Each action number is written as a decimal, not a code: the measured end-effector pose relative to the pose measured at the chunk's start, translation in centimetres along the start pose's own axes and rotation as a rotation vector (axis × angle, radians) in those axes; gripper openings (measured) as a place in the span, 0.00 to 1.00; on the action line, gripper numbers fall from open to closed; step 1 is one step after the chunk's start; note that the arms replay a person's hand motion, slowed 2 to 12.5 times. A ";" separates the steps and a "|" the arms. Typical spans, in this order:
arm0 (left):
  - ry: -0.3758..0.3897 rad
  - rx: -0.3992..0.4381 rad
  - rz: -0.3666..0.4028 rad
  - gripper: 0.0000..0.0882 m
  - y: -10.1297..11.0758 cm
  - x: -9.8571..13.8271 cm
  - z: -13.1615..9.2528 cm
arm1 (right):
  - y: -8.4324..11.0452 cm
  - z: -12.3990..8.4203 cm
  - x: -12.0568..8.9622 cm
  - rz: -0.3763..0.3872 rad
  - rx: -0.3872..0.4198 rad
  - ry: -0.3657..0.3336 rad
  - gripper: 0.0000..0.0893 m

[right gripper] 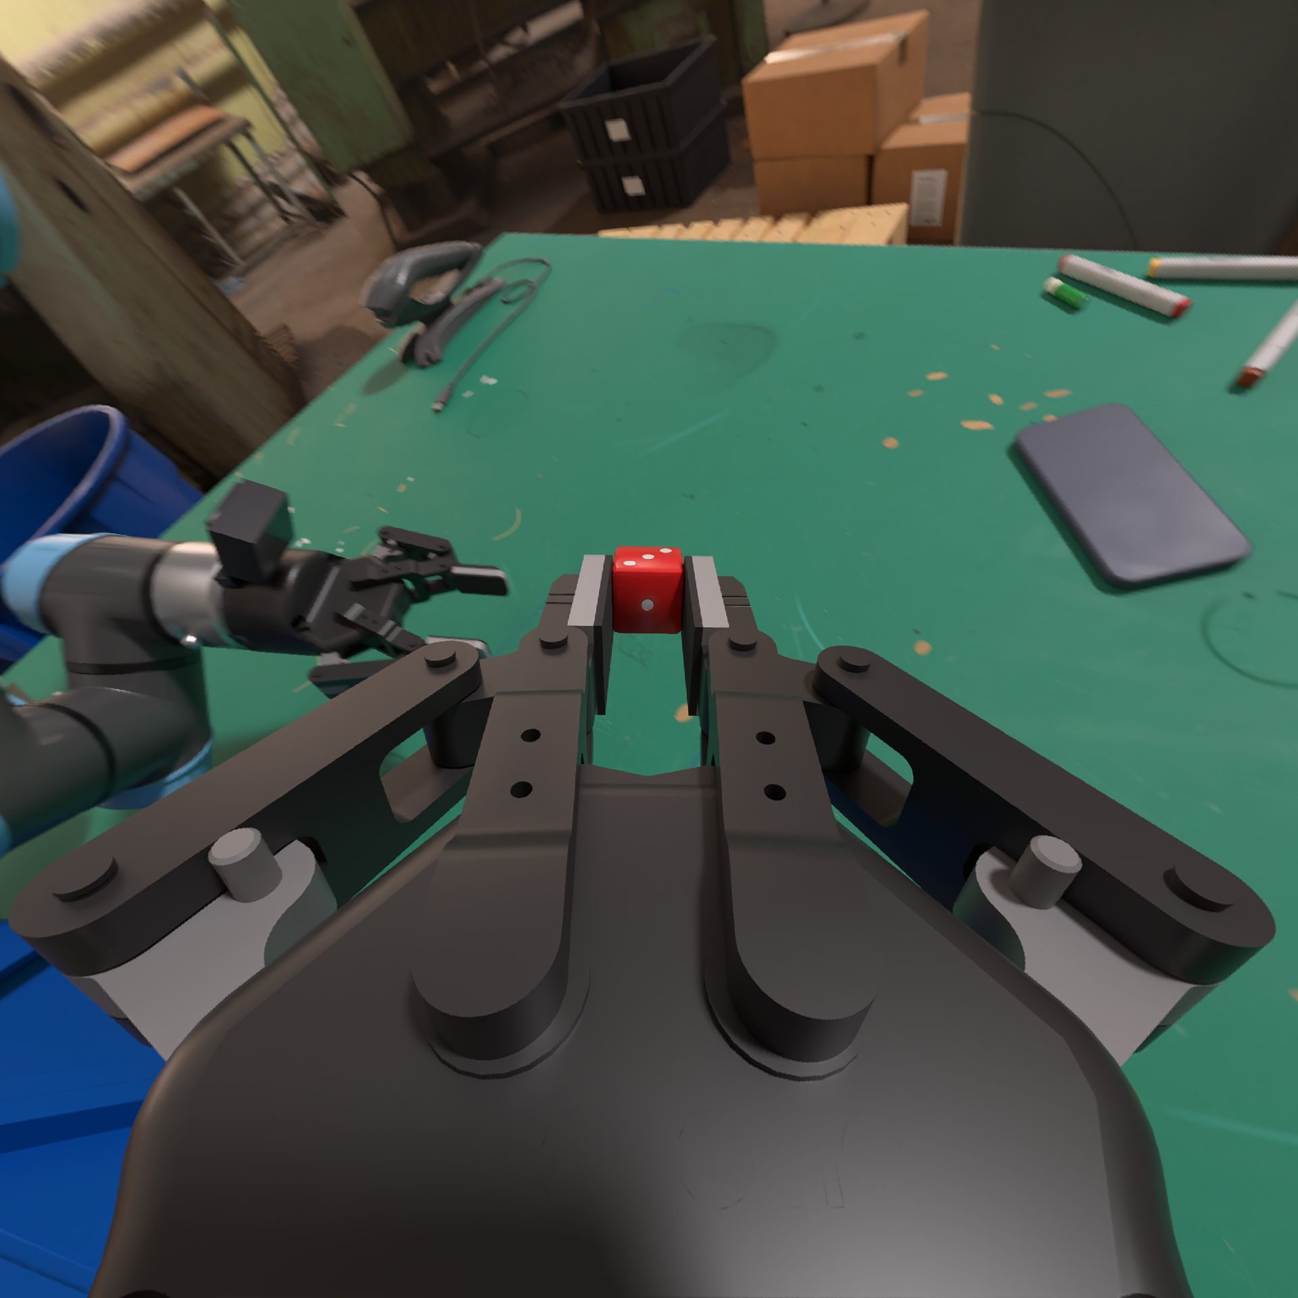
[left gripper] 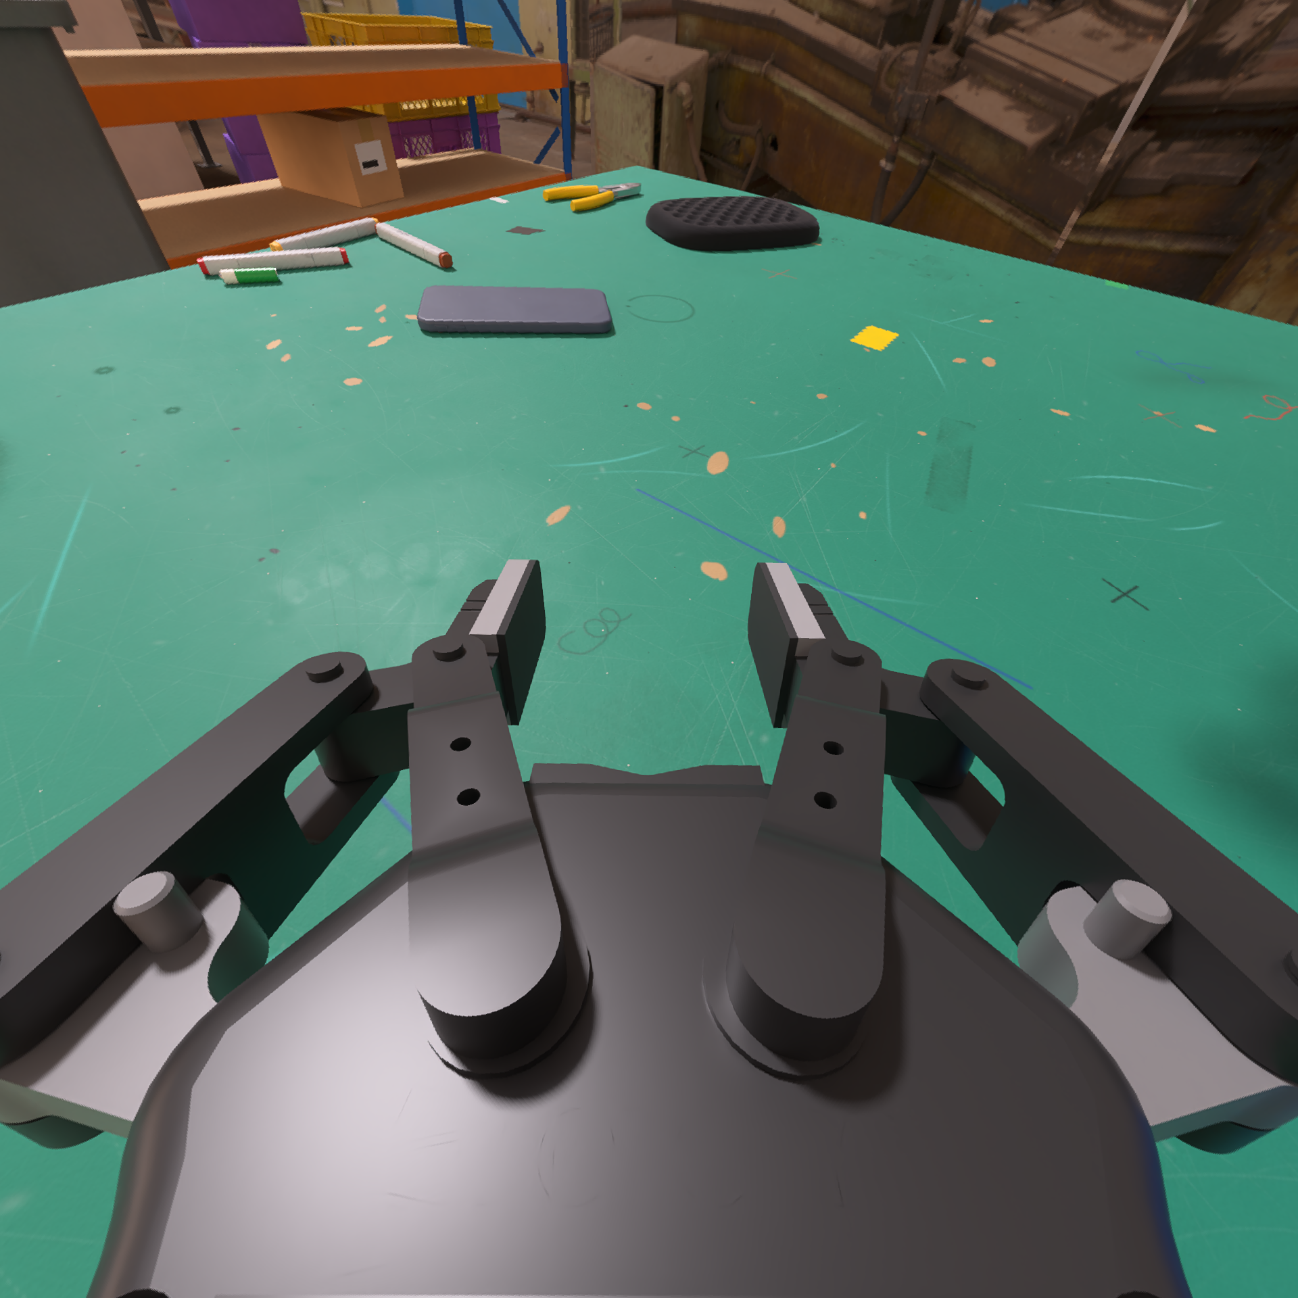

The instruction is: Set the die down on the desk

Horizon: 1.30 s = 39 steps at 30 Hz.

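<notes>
A red die (right gripper: 647,590) with white pips sits between the fingertips of my right gripper (right gripper: 647,583), which is shut on it above the green desk (right gripper: 808,492). Whether the die touches the desk I cannot tell. My left gripper (left gripper: 645,604) is open and empty, low over the green desk (left gripper: 632,435). It also shows in the right wrist view (right gripper: 421,611), to the left of the die and apart from it. The die does not show in the left wrist view.
A dark phone (left gripper: 515,310) (right gripper: 1129,493), several markers (left gripper: 281,260) (right gripper: 1124,286), yellow-handled pliers (left gripper: 590,194) and a black perforated pad (left gripper: 732,222) lie on the desk. A grey scanner with cable (right gripper: 428,295) lies at the far left edge. A blue bin (right gripper: 63,470) stands beside the desk.
</notes>
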State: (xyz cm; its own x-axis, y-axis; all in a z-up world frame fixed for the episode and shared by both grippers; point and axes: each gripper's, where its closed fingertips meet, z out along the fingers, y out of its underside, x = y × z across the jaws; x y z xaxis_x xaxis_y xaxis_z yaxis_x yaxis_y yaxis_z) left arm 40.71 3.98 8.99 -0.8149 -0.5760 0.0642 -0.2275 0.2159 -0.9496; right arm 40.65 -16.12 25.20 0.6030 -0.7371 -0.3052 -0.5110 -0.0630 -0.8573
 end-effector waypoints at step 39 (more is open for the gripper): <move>0.022 -0.008 0.004 0.60 0.0 0.6 0.1 | 13.2 -7.0 13.4 0.137 -0.646 0.575 0.20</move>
State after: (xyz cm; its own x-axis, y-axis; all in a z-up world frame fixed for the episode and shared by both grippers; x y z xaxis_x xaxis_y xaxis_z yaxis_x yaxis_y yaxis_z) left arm 40.22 3.56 9.06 -0.8271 -0.5580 0.0671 -0.2285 0.2248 -0.9472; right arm 37.68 -31.58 12.67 0.1971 -0.9802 0.0173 -0.9084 -0.1892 -0.3730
